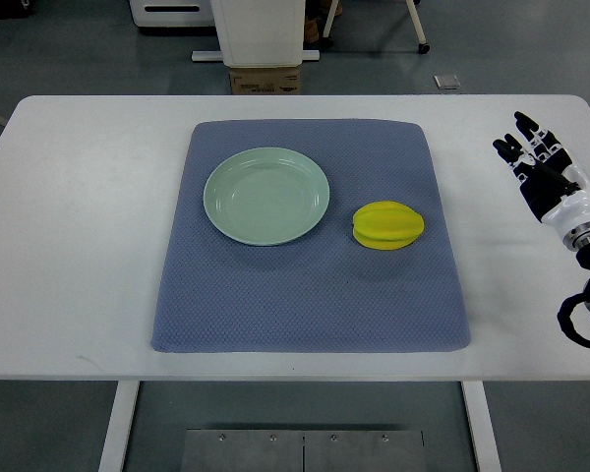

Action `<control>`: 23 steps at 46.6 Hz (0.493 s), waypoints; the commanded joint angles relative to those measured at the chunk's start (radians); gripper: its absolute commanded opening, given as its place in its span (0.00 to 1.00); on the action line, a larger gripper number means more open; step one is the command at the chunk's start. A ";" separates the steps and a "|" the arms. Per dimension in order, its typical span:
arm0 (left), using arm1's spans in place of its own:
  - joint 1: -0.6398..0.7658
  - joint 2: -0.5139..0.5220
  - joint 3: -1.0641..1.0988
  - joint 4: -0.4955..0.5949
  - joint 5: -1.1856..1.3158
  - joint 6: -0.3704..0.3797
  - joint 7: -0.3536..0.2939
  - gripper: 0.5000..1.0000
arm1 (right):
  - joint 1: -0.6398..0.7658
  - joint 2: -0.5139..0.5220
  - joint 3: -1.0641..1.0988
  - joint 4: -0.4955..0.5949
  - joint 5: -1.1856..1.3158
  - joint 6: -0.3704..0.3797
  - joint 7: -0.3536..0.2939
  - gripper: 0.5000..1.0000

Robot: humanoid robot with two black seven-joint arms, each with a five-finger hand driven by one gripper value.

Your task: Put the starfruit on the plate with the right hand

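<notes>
Here the starfruit (387,225) lies on the blue-grey mat (305,295), just beside the pale green plate (266,196) at roughly the plate's four o'clock, apart from its rim. The fruit's long axis runs nearly left to right across the view, ridges uppermost. The right hand (536,167) rests over the bare white table (69,236) near the right edge, well apart from the mat; its fingers are extended and relaxed, pointing toward about eleven o'clock, and hold nothing. Seen from the hand, the starfruit lies at about eight o'clock, with the plate further on along much the same line. The left hand is not in view, so the right is the only hand placed to act. As a judgement, the task has not begun: the coming move calls for a reach leftward and slightly nearer the robot, with the fingers closing across the fruit's short axis.
</notes>
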 commanded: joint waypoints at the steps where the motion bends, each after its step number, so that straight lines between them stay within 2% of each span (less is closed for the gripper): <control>1: -0.001 0.000 0.000 0.000 0.002 -0.002 0.000 1.00 | -0.001 0.001 -0.003 0.001 0.000 0.001 0.000 1.00; 23: 0.006 0.000 0.000 0.000 -0.001 0.006 0.000 1.00 | -0.003 0.034 -0.006 0.001 0.000 0.009 0.000 1.00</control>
